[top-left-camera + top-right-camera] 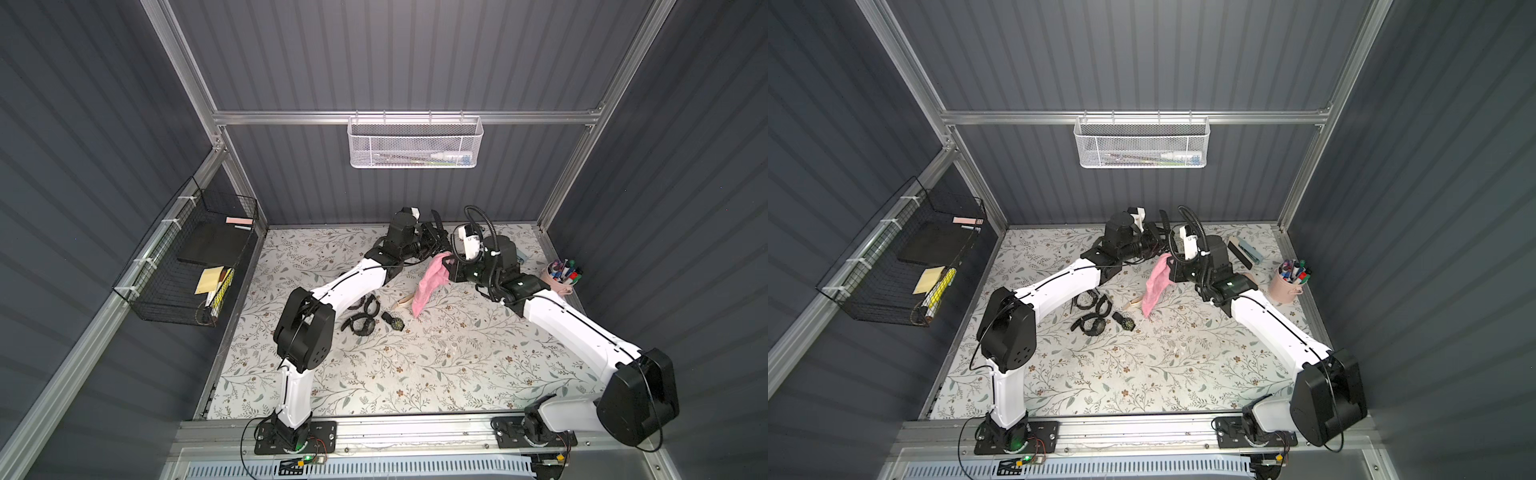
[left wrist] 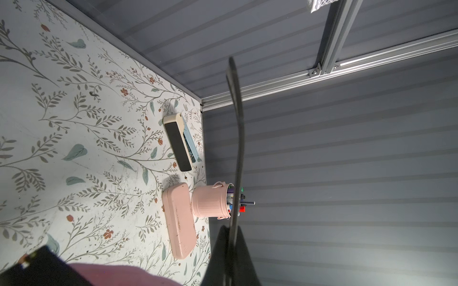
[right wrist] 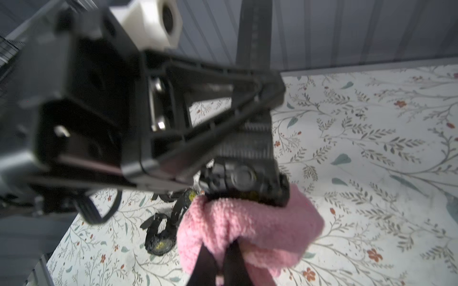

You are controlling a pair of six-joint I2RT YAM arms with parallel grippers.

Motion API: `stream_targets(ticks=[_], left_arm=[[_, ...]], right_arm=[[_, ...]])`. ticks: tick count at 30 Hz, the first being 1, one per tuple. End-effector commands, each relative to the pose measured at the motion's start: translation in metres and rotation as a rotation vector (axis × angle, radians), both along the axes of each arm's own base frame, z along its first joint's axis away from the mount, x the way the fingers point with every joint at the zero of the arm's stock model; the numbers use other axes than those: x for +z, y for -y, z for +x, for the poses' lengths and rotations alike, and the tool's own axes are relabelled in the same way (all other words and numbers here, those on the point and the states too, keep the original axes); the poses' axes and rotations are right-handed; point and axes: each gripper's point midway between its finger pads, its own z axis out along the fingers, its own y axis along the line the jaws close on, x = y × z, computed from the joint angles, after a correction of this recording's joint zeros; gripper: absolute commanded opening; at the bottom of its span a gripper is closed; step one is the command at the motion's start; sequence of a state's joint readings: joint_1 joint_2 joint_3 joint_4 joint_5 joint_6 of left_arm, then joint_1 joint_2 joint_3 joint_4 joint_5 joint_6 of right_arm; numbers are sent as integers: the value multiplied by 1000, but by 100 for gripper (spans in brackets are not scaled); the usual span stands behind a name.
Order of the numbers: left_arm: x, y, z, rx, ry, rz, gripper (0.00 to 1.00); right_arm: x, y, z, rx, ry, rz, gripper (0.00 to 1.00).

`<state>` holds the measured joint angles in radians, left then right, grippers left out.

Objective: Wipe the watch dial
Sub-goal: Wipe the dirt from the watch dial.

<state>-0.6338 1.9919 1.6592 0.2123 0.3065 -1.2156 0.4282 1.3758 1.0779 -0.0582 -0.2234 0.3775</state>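
Observation:
My left gripper [image 1: 432, 244] is raised near the back of the table, shut on a black watch [image 3: 245, 180] by its strap [image 2: 236, 138], which sticks up past the fingers. My right gripper [image 3: 220, 245] is shut on a pink cloth [image 3: 247, 227], and the bunched end is pressed against the watch case from below. The case shows from the side, and the cloth covers the dial. In both top views the rest of the cloth [image 1: 430, 286] [image 1: 1158, 282] hangs toward the table between the two wrists.
Several other black watches [image 1: 361, 324] lie on the floral table [image 1: 415, 374] below the arms. A pink pen cup [image 1: 561, 274], pink case [image 2: 178, 220] and black-and-cream block [image 2: 178, 143] stand at the back right. A wire basket [image 1: 195, 257] hangs on the left wall.

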Motion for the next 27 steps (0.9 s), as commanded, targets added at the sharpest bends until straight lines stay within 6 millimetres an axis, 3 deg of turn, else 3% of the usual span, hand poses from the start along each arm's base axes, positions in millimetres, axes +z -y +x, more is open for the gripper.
stream_targets(ticks=[1,5,11,18,23,27], left_arm=[[8,5,-13,-21,15,-7,0],[9,7,-16,-32,10,-19,0],[27,8,-15,-35,38,-40,0],[18,15,-15,-46,20,-39,0],[2,15,-16,-45,-3,-17,0],[-14,15,-19,-51,-33,-4,0]], right_arm=[[23,3,23,-67,87,26,0],[11,11,35,-117,57,12,0],[-10,24,37,-180,18,-5,0],[-16,-7,35,-42,-51,56,0],[8,-8,33,-42,1,112,0],[36,5,32,-103,75,125,0]])
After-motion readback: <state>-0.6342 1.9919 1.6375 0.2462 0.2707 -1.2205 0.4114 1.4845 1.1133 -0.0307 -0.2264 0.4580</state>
